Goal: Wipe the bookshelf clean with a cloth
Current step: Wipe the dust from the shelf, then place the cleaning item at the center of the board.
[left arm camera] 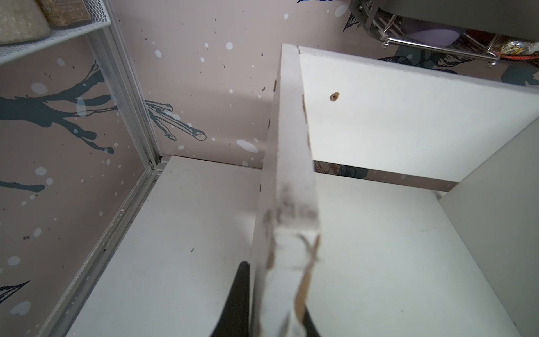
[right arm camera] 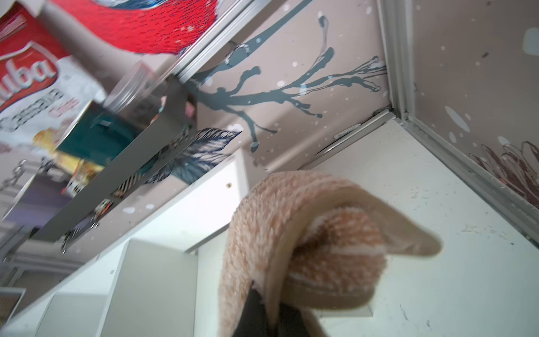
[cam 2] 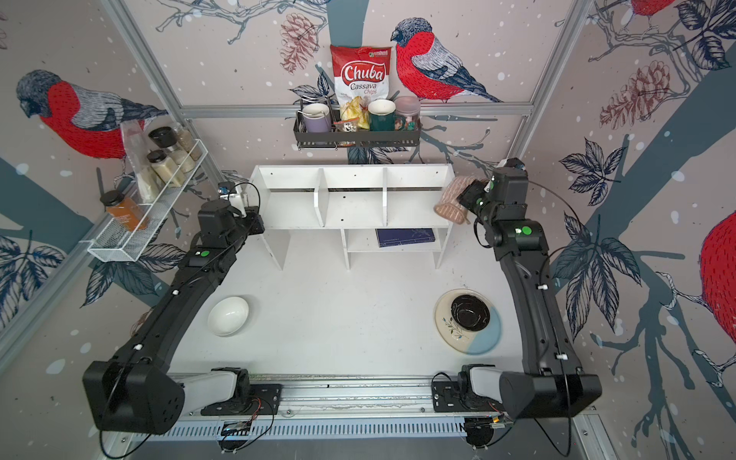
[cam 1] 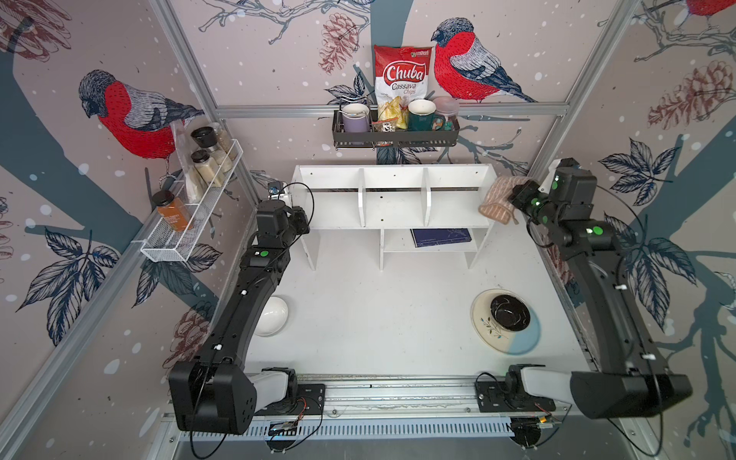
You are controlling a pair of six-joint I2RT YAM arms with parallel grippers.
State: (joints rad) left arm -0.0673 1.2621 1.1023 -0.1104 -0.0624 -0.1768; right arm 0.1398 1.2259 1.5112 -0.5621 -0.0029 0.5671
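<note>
Two black grippers meet the wide white wooden bookshelf [cam 1: 392, 211] at its ends. Our left gripper [left arm camera: 277, 291] pinches its left side panel between the fingers. Our right gripper [cam 1: 517, 196] has its fingers pressed shut on the tan, pale-striped ribbed cloth [cam 1: 498, 201], which we see bunched at the shelf's right end.

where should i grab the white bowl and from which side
Likely the rim of the white bowl, coming straight down from above. It sits upright, mouth open, with no handle; its thin wall can be pinched from inside and outside.
</note>
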